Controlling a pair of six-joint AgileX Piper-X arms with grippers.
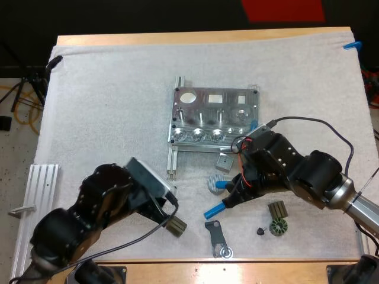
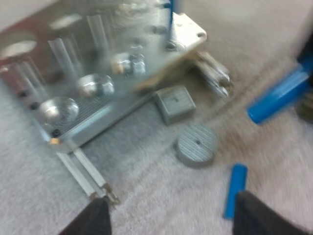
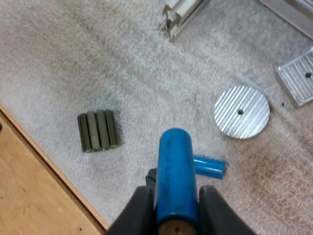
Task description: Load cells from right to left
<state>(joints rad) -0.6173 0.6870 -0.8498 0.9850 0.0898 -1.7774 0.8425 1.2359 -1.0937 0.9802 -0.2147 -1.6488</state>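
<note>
The wooden counter (image 1: 207, 36) carries a white mat (image 1: 106, 89). The left arm (image 1: 89, 219) reaches over the mat's near left part and the right arm (image 1: 308, 174) over its near right part.

A metal fixture (image 1: 214, 118), a plate with holes and round pockets, lies in the middle of the mat. A pair of thin rails (image 1: 172, 160) runs from its left side toward the near edge. A longer grooved rail (image 1: 44, 195) lies at the mat's left edge.

Just in front of the fixture sit a small square block (image 1: 224, 161) and a round ribbed disc (image 1: 213, 182). The right jaws are clamped from both sides on a blue cylinder (image 3: 176, 171), held raised close to the disc. A second blue cylinder (image 1: 214, 209) lies loose on the mat, just nearer than the disc.

The left jaws stand open. Their fingers (image 2: 93, 220) are apart with bare mat between them, facing the disc and the loose cylinder.

A dark ribbed block (image 1: 176, 226) lies beside the left arm. Near the front edge are a flat metal bracket (image 1: 218, 238), another ribbed block (image 1: 277, 209), a small gear (image 1: 277, 226) and a tiny dark knob (image 1: 260, 231).
</note>
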